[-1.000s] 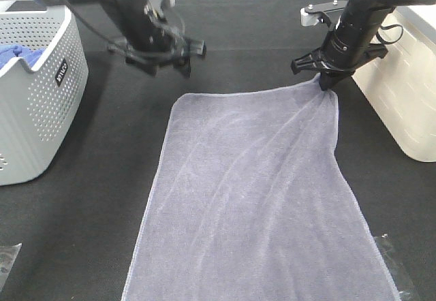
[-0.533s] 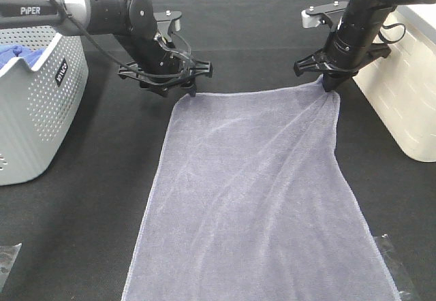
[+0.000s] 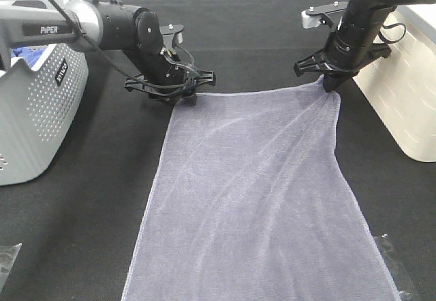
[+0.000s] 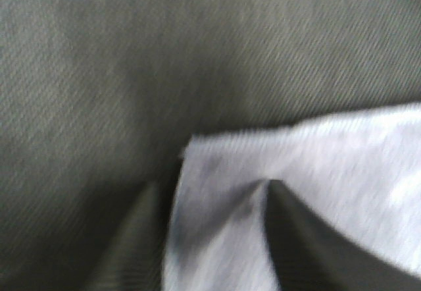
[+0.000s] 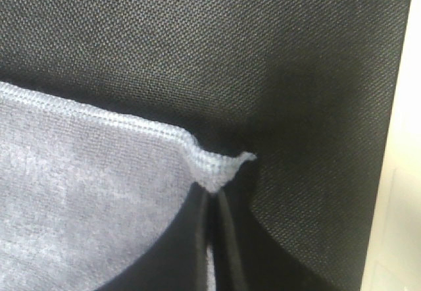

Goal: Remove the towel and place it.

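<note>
Towel point(image 3: 252, 199) lies spread flat on the dark table point(image 3: 102, 199), running from the upper middle of the overhead frame down past its bottom edge, with the grey basket point(image 3: 34, 110) well apart at the left and a cream bin point(image 3: 409, 90) at the right.

The change is at the upper left corner of the cloth. A second ago the left gripper point(image 3: 178, 88) hung above the table beyond the far hem; now it has dropped and come forward until it sits right at that corner. Its wrist view shows the corner lying between two dark fingers point(image 4: 299, 238) that stand apart, one on each side, closing in but not yet pinching the cloth.

The right gripper point(image 3: 330, 80) has not moved: its fingers are clamped tight on the upper right corner, which its wrist view shows bunched into a small peak, with folds fanning down from it.

Judging from this, both far corners are about to be held, so the towel can be lifted or dragged evenly to its place. The left pinch must be finished first.
</note>
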`<action>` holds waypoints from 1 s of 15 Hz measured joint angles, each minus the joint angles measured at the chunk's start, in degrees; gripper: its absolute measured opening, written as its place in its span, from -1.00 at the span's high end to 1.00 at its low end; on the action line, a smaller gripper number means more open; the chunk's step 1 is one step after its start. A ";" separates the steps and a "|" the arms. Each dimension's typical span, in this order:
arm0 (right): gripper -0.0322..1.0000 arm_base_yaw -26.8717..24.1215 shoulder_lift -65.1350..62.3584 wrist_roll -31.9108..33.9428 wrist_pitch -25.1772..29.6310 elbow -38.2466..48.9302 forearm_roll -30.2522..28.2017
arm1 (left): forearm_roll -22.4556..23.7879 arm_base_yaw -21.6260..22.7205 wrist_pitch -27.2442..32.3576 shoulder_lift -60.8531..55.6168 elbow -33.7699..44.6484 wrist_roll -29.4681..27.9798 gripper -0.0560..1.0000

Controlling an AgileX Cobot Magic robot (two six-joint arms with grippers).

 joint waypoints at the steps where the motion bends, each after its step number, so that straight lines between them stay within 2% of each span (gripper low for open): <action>1: 0.94 0.00 0.00 0.00 0.00 0.00 -0.11 | 0.00 0.00 0.06 0.52 -0.86 0.00 0.24; 2: 0.94 0.00 0.00 0.00 0.00 0.00 -0.23 | -0.11 0.00 0.23 0.80 -1.15 0.00 0.39; 5: 0.94 0.00 0.00 0.00 0.00 0.00 -0.40 | -0.23 0.00 0.57 1.43 -1.43 0.34 0.67; 6: 0.94 0.00 0.00 0.00 0.00 0.00 -0.40 | -0.17 0.00 0.57 1.49 -1.49 1.03 0.84; 9: 0.94 0.00 0.00 0.00 0.00 0.00 -0.46 | 0.23 0.00 2.41 1.72 -4.01 2.23 0.89; 11: 0.94 0.00 -0.69 -0.06 0.00 0.00 -0.52 | 2.01 0.00 6.30 1.72 -8.82 2.41 0.89; 15: 0.94 0.00 -3.32 -0.06 -4.24 -1.26 -0.80 | 11.34 0.00 12.38 1.72 -17.82 2.12 0.89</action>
